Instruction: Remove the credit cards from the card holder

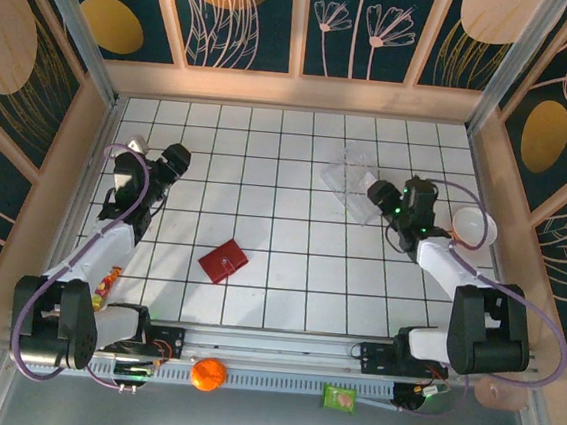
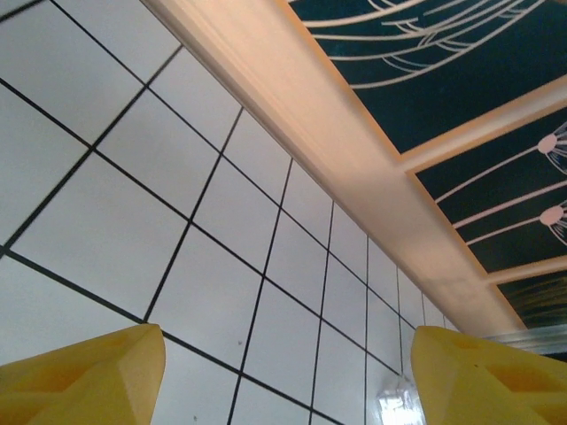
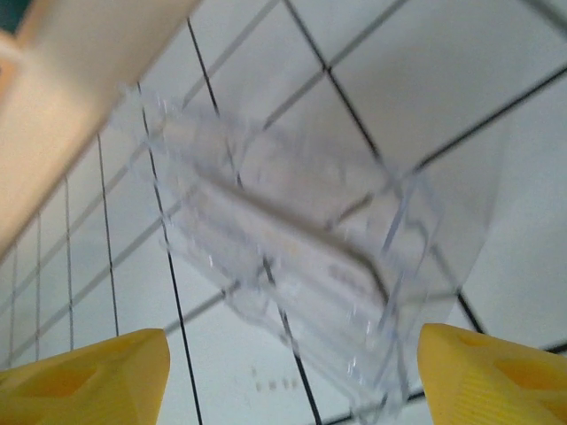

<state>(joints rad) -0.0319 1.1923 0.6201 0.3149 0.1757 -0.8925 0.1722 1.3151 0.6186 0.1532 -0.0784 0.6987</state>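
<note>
White tiling with a black grid covers the table, boxed in by wood-framed dark panels painted with pale leaves. Both arms reach up the frame from their bases at the bottom edge. The left gripper sits in the upper left and the right gripper in the upper right, each aimed toward the far wall.

A clear plastic tray stands just beyond the right gripper, and in the right wrist view it lies straight ahead of the fingers. A white bowl rests at the right edge.

The card holder lies flat in the lower centre-left of the top view, closed with its red outside up. It is turned like a diamond, so its edges run diagonally to the grid. It is apart from both grippers. The credit cards are presumably tucked inside it.

From the left gripper the holder lies down and to the right. From the right gripper it lies down and well to the left. The left arm is nearer, though either must swing back toward the bases and turn to meet the slanted edges.

Both pairs of yellow fingers stand spread with nothing between them.
</note>
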